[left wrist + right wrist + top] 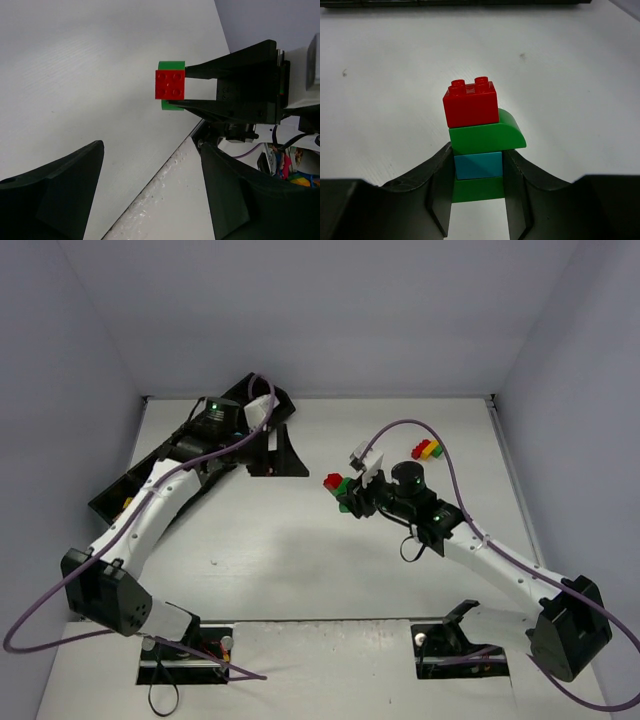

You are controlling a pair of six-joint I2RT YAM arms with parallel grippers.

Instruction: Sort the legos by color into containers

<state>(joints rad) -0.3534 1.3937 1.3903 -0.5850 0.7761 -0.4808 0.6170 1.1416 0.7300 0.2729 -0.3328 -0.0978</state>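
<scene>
My right gripper point(477, 167) is shut on a stack of stuck-together legos point(479, 135): a red brick on top, then a curved green one, a teal one and a green one. The fingers pinch the teal and lower green bricks. In the top view the stack point(337, 486) is held above mid-table at the right gripper point(352, 496). The left wrist view shows its red end point(169, 84). My left gripper point(277, 454) is open and empty, facing the stack from the back left point(152, 147). The black tray of containers point(108, 502) runs along the back left, mostly hidden under my left arm.
A small cluster of red, yellow and green legos point(428, 450) lies on the table at the back right. A small orange piece point(127, 503) shows in the tray's near end. The tray's dark edge crosses the top of the right wrist view point(455, 2).
</scene>
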